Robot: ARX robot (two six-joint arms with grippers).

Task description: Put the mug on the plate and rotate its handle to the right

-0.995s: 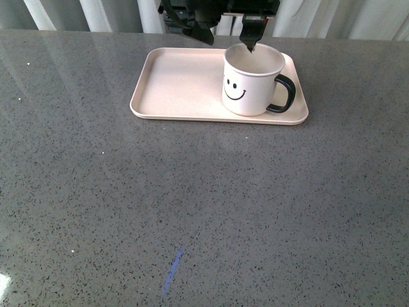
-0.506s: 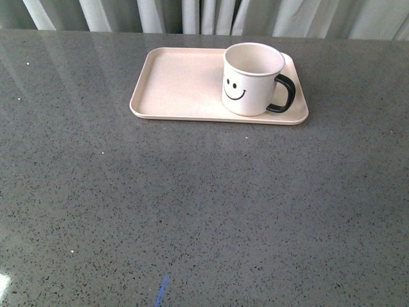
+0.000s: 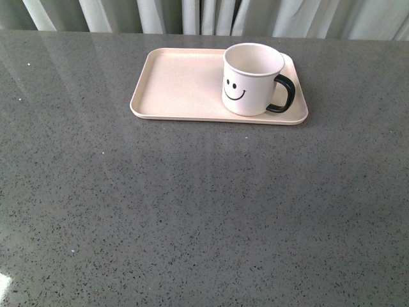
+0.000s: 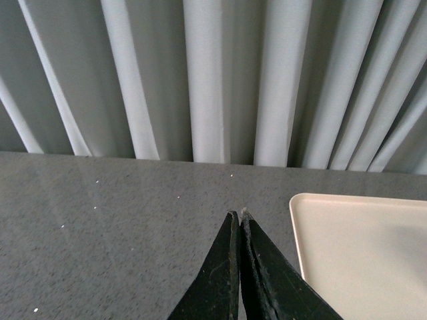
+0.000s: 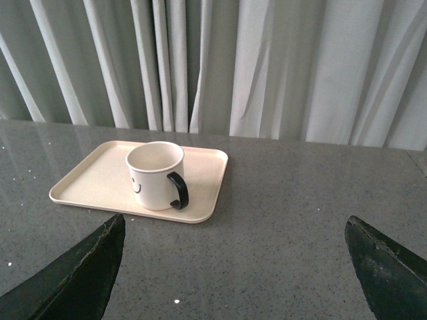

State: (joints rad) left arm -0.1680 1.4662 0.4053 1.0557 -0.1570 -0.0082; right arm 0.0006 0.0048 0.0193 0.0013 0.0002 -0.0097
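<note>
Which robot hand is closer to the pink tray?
Left, I think. The left hand, shut, sits right beside a corner of the tray. The right hand, open, sees the whole tray and the mug from farther back.

Our left gripper [image 4: 239, 219] has its two fingers [image 4: 223, 280] pressed tight together. Our right gripper [image 5: 233, 223] has its fingers [image 5: 83, 273] spread wide apart.

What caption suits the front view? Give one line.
Smiley mug upright on the pink plate, black handle pointing right, on a grey speckled table.
</note>
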